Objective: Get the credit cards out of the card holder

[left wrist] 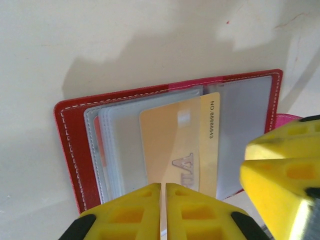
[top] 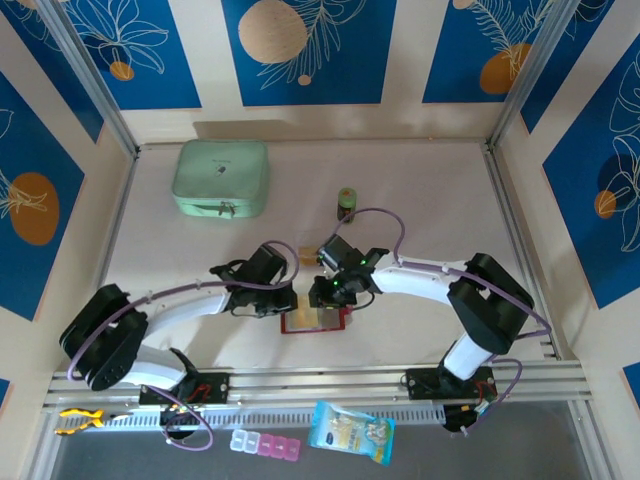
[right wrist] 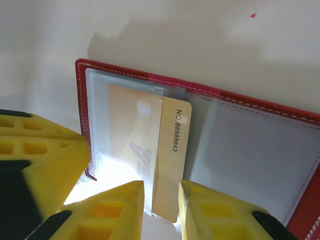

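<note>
Lying open and flat on the pale table (top: 420, 200), the card holder (left wrist: 70, 145) sits at the near-middle of the surface, just ahead of the two arm bases, red leather-like cover down and clear plastic sleeves facing up. One tan-orange credit card (left wrist: 170, 135) is lodged in a sleeve. Most of its face is under the plastic, while a long strip bearing a printed number lies bare beside the sleeve edge, toward the spine. The left gripper (left wrist: 163, 192) stands at the near edge of the holder with its yellow fingers pressed together, only a hairline slit between them. Whether a sleeve edge or the card is nipped in that slit cannot be told. The right gripper (right wrist: 161, 187) sits just beside it, over the same page. Its fingers are parted, with the near end of the card showing in the gap, and contact with the card cannot be confirmed. From above, both wrists meet over the holder and hide much of it. Other items noted: a mint-green zip case (top: 221, 178) at the far left, well apart from the holder. A small upright cylinder (top: 347, 203) is beyond the grippers. A pill organiser (top: 265, 444) and a blue packet (top: 350, 432) lie below the mounting rail.
</note>
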Tool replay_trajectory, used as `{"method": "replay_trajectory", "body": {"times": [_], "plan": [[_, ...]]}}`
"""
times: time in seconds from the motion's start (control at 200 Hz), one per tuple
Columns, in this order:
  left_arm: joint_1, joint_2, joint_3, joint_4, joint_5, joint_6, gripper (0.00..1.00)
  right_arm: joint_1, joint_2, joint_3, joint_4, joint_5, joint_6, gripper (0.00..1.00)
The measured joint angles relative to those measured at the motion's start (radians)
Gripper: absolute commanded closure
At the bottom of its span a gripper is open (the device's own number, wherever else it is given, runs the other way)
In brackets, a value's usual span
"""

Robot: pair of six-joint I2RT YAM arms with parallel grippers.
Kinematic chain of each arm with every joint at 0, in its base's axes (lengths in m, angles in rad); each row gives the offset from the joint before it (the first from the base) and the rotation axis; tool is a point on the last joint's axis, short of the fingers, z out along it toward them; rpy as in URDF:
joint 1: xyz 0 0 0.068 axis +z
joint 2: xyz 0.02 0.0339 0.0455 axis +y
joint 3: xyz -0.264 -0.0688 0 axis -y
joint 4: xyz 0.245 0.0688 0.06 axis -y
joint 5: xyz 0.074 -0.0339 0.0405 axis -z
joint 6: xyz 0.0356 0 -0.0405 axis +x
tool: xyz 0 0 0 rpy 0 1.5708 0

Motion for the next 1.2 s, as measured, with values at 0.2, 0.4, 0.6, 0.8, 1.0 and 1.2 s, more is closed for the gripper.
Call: {"method": "replay_trajectory", "body": {"times": [0.2, 0.4, 0.6, 0.8, 1.0, 1.2], "plan": [[-0.006, 0.039, 0.000, 0.002, 0.008, 0.000, 0.93, -0.010, -0.002, -0.040, 0.040, -0.025, 0.011, 0.75], [-0.007, 0.046, 0.000, 0.001, 0.006, 0.000, 0.94, -0.012, -0.002, -0.060, 0.075, -0.046, 0.024, 0.75], [-0.009, 0.050, 0.000, 0.002, 0.005, 0.000, 0.94, -0.014, 0.000, -0.076, 0.109, -0.063, 0.026, 0.75], [-0.009, 0.059, -0.001, 0.003, 0.006, 0.000, 0.94, -0.019, 0.013, -0.096, 0.140, -0.080, 0.040, 0.76], [-0.009, 0.060, -0.001, 0.003, 0.006, 0.000, 0.94, -0.028, 0.019, -0.127, 0.187, -0.102, 0.051, 0.78], [-0.010, 0.060, -0.001, 0.002, 0.003, 0.000, 0.94, -0.045, 0.020, -0.158, 0.240, -0.133, 0.071, 0.80]]}}
